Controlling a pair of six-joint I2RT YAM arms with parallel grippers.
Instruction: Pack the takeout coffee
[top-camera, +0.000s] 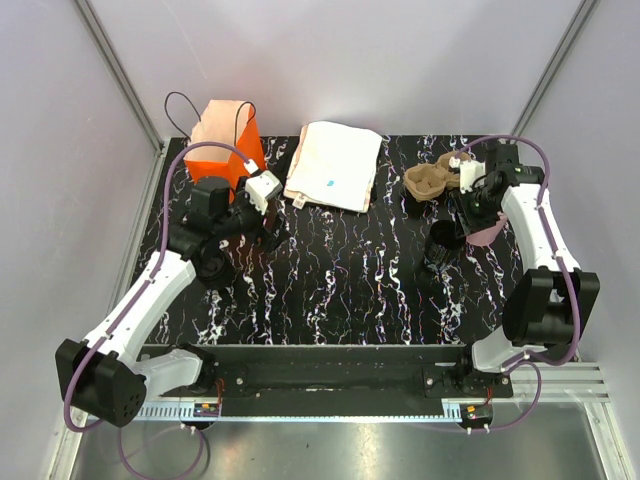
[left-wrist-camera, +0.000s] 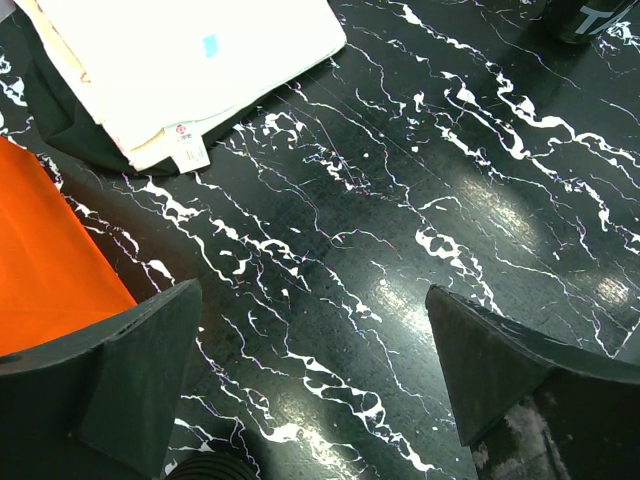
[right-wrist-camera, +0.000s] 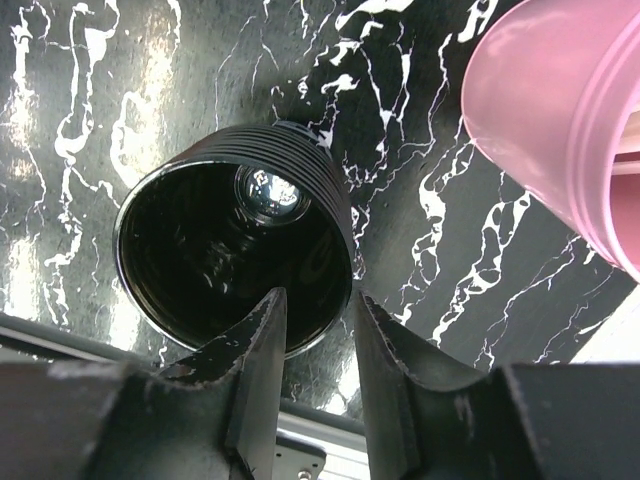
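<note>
Fingers of the left gripper (left-wrist-camera: 312, 300) stand wide apart with nothing between them, over bare table (left-wrist-camera: 400, 200) just beside the orange bag (left-wrist-camera: 50, 260). The right gripper (right-wrist-camera: 318, 298) is closing on the near rim wall of the takeout coffee (right-wrist-camera: 215, 240), one finger inside and one outside. The cup sits right of centre on the table, well apart from the bag and just beside the pink cup (right-wrist-camera: 560, 120).

Risks: a one-sided rim pinch on a glossy wall may let the cup swing or slip during a carry. The pink cup could be clipped on departure.

Condition: black, ribbed outside, round rim, interior apparently empty.
</note>
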